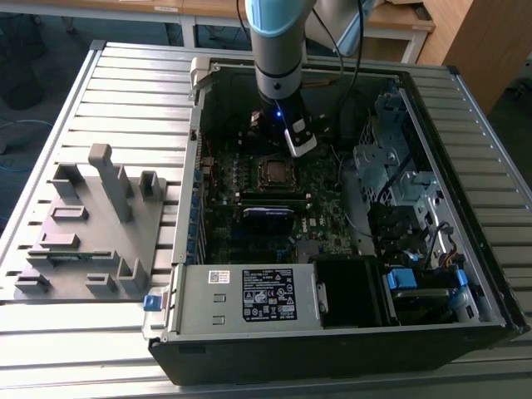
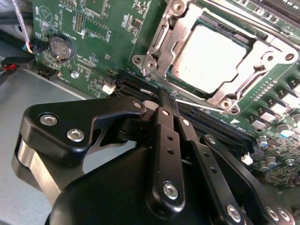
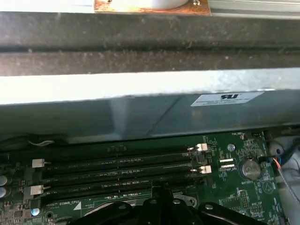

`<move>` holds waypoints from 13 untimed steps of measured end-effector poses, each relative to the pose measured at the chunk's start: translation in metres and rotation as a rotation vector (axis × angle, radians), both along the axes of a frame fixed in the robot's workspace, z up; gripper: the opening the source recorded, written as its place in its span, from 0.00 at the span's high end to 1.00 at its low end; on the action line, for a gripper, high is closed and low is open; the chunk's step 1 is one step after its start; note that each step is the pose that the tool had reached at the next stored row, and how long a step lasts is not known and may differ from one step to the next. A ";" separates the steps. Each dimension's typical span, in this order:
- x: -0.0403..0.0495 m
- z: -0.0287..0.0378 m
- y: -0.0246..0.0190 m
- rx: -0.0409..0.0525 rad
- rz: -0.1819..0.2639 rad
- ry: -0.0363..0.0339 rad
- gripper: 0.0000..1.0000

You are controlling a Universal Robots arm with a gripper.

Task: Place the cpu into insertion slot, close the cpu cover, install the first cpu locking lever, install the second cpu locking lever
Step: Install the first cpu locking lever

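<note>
The cpu [image 2: 210,57] sits in the insertion slot [image 1: 258,171], with the cpu cover [image 2: 178,33] lying flat around it. Just beside it, over the long black memory slots [image 2: 136,83], the gripper [image 2: 162,97] hovers with its fingers pressed together and nothing between them. All of this is inside the open computer case [image 1: 465,274] on the counter [image 1: 125,75].

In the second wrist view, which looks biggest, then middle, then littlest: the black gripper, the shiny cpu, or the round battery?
1. gripper: looks biggest, but it is nearest the camera, so that may fool you.
2. cpu: middle.
3. round battery: littlest.
</note>
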State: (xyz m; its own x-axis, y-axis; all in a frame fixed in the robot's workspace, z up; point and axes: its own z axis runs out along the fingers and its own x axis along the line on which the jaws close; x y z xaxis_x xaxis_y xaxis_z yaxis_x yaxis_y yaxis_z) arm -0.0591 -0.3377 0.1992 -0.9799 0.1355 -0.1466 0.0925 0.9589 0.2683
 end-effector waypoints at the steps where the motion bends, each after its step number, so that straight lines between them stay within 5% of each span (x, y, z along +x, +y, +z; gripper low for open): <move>1: -0.0010 0.0000 0.0000 0.0004 -0.007 0.0000 0.90; 13: -0.0065 0.0006 0.0000 0.0093 -0.092 0.0000 0.90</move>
State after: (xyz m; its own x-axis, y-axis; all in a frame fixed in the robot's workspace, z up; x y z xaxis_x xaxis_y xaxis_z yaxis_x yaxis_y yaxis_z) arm -0.0656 -0.3377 0.1998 -0.9631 0.2267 -0.1449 0.1805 0.9437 0.2772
